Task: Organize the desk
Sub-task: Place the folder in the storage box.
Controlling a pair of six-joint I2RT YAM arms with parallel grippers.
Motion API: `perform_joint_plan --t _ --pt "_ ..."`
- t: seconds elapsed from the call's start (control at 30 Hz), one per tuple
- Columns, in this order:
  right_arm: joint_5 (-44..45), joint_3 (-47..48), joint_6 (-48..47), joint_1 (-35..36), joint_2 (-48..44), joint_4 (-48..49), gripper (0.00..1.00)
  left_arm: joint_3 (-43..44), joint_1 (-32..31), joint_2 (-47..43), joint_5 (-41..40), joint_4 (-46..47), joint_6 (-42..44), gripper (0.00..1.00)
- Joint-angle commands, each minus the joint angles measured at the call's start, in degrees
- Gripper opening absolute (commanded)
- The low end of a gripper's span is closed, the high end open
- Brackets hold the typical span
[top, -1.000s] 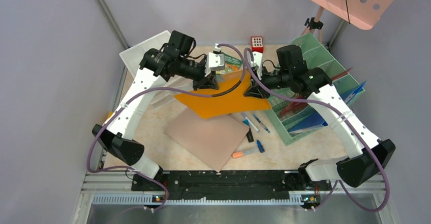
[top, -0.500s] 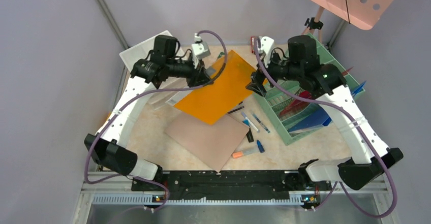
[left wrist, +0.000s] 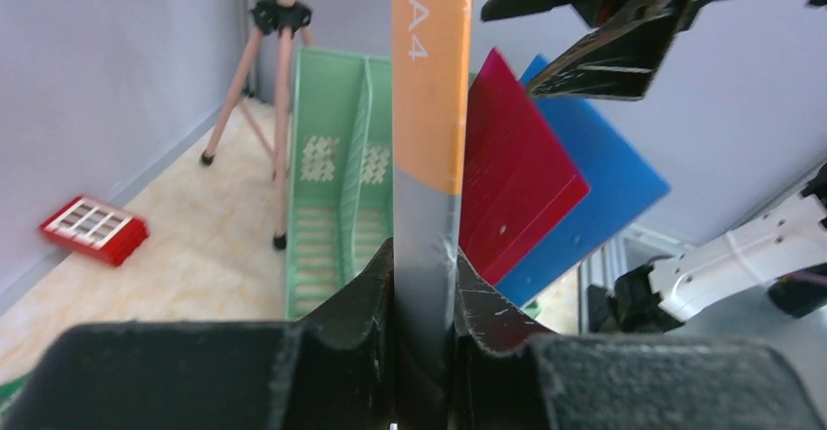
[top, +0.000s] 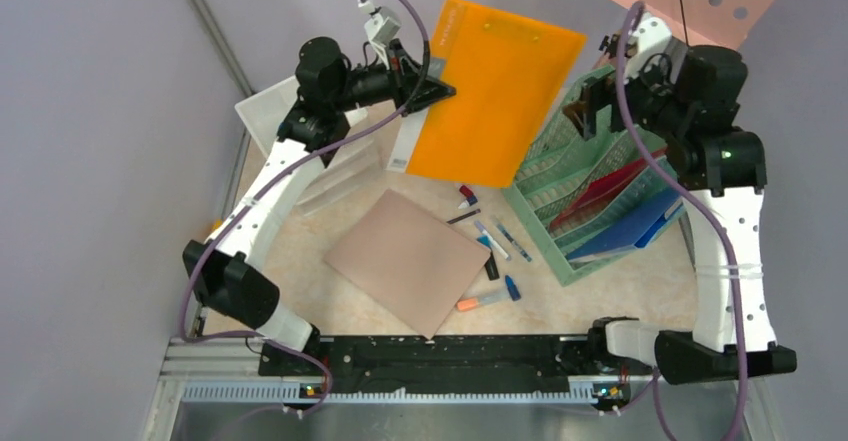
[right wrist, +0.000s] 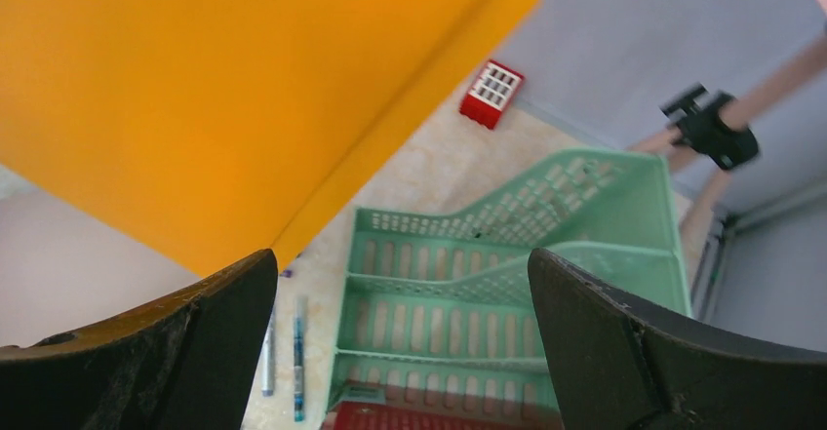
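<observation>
The left claw (top: 435, 89) was clamped shut on the edge of a flat orange plastic folder (top: 500, 101), held up in the air above the back of the desk (top: 590, 296), a beige marble-patterned tabletop walled by grey panels. The left wrist view showed both black fingers (left wrist: 366, 298) pressed against the folder's grey-and-orange spine (left wrist: 429, 59).

The right claw (top: 590, 106) stood wide open and held nothing. It hung just beside the folder's far edge, above a green mesh file rack (top: 560, 176).

The overhead view alone showed the lower desk. A brown rectangular sheet (top: 405, 261) lay flat near the middle, with several loose pens (top: 500, 241) scattered between it and the rack.

Both wrist views showed a small red gridded block (left wrist: 93, 227) on the desk by the back wall, hidden from above by the folder. The left wrist view also showed a red folder (left wrist: 512, 196) and a blue folder (left wrist: 595, 186) leaning in the rack. The right wrist view looked down between its spread fingers (right wrist: 185, 352) into the rack's compartments (right wrist: 507, 245).
</observation>
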Motion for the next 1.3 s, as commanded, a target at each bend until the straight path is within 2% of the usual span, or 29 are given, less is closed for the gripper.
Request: perform_joint_plan --t 0.0,0.1,0.3,0.43,0.63,0.87,1.07,1.27 --pt "-7.5 0.7 5.0 -10.8 -1.3 1.1 0.99 5.6 -2.7 5.4 0.8 17.1 -12.1 0.00" --pt "-15.5 -1.1 6.3 -17.4 -1.5 1.9 0.99 8.0 -4.5 9.4 0.2 23.3 -13.5 0.00" --pt "-19.0 -1.7 5.6 -23.4 -1.9 2.4 0.99 13.5 -7.2 15.9 -0.9 21.7 -3.3 0.00" --pt "-21.4 -0.4 6.8 -27.0 -1.6 2.7 0.99 13.3 -8.3 18.8 -2.2 26.9 -4.7 0.00" --pt "-20.0 1.2 10.5 -31.5 -1.3 3.5 0.99 12.3 -10.3 22.5 -3.9 35.8 -5.2 0.00" --pt "-23.9 -2.6 17.9 -40.2 -1.9 8.0 0.99 11.2 -12.2 25.4 -8.2 41.1 -6.4 0.00" --pt "-24.6 -4.8 18.7 -42.5 -3.1 9.5 0.99 10.6 -14.2 27.2 -10.5 43.2 -6.1 0.00" --pt "-25.6 -6.2 18.8 -43.9 -3.5 9.8 0.99 11.2 -15.8 29.2 -17.1 43.3 -4.0 0.00"
